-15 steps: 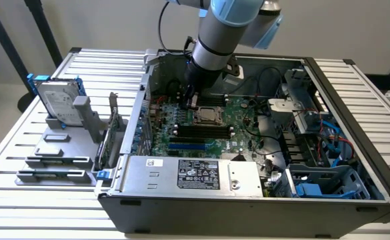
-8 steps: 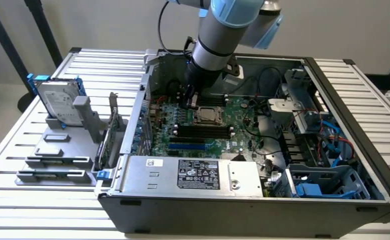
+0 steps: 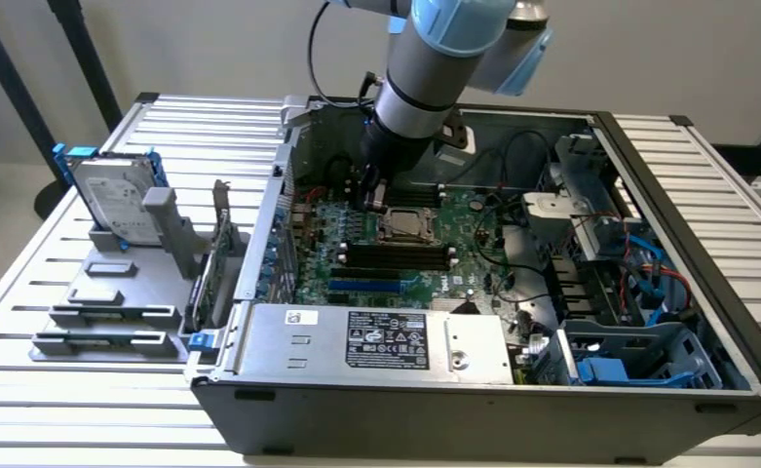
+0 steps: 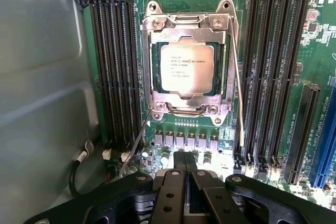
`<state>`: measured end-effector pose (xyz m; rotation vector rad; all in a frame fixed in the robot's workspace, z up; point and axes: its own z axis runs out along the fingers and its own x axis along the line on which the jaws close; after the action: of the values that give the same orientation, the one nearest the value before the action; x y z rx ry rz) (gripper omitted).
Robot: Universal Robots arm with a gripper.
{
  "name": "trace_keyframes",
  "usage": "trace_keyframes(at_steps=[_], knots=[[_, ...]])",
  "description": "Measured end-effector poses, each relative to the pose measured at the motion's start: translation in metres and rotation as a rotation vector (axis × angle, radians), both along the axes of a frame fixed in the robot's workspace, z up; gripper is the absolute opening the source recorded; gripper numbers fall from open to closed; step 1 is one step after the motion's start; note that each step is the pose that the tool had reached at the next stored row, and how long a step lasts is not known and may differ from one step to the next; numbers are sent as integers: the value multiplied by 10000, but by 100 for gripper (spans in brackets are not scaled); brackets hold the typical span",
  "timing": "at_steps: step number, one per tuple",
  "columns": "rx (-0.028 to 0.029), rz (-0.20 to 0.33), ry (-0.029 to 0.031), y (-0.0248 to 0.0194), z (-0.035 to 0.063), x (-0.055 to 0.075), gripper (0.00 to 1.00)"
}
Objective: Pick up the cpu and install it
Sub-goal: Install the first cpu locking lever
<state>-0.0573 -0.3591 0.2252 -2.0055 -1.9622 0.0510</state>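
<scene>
My gripper (image 4: 185, 163), pressed together (and empty), hovers just beyond one edge of the socket frame (image 4: 151, 72) holding the cpu (image 4: 186, 68).

The place looks like a robotics lab test bench: a robot arm (image 3: 426, 78) reaches into an open computer case (image 3: 484, 414) lying on a slatted metal table (image 3: 95, 414), beside grey fixture blocks (image 3: 107, 327) holding a hard drive (image 3: 114, 200) upright.

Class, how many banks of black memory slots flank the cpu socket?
2. One bank sits between the cpu and the grey panel; the other on its opposite side. None appears hidden.
</scene>
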Motion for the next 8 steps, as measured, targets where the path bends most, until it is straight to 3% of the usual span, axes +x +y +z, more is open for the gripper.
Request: trace_keyframes(at_steps=[8], knots=[[3, -44, -12, 0, 21, -146, 11]])
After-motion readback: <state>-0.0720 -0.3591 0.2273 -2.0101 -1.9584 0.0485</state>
